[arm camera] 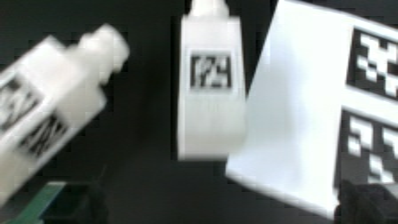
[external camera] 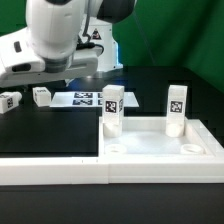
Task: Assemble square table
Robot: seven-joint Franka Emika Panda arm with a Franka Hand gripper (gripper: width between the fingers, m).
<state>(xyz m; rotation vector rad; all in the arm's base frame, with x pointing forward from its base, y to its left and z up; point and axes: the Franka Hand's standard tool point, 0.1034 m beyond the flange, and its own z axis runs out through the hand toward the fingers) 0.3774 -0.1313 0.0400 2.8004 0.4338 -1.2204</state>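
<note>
The square table (external camera: pixel 150 142) was a partial assembly. Its slab lay toward the exterior view's right, near the front, close against the barrier wall (external camera: pixel 50 170). Two legs stood upright on it: the left upright leg (external camera: pixel 112 108) and the right upright leg (external camera: pixel 176 108). The two near corners of the slab carried no leg.

Two further legs lay loose on the black tabletop (external camera: pixel 60 125). The inner loose leg (external camera: pixel 42 95) (arm camera: pixel 214 85) lay just beside the marker board (external camera: pixel 85 98) (arm camera: pixel 329 110); whether it touched the board's edge could not be told. The outer loose leg (external camera: pixel 8 100) (arm camera: pixel 63 95) lay further toward the exterior view's left, angled so that one end drew near its neighbour.

The gripper (arm camera: pixel 205 200) hung above the two loose legs with its jaws spread wide and nothing between them. Only the dark fingertips (arm camera: pixel 50 198) showed in the wrist view.

Likely faults from this position:
- A finger coming down on the board side could land on the marker board instead of the tabletop, because the gap there was slight. The pinch would then be skewed.
- The other finger could nudge the outer loose leg where the two legs converged.
- An off-centre hold would probably tilt the leg, so it would miss its corner on the slab.
- A low carry could knock an upright leg.
</note>
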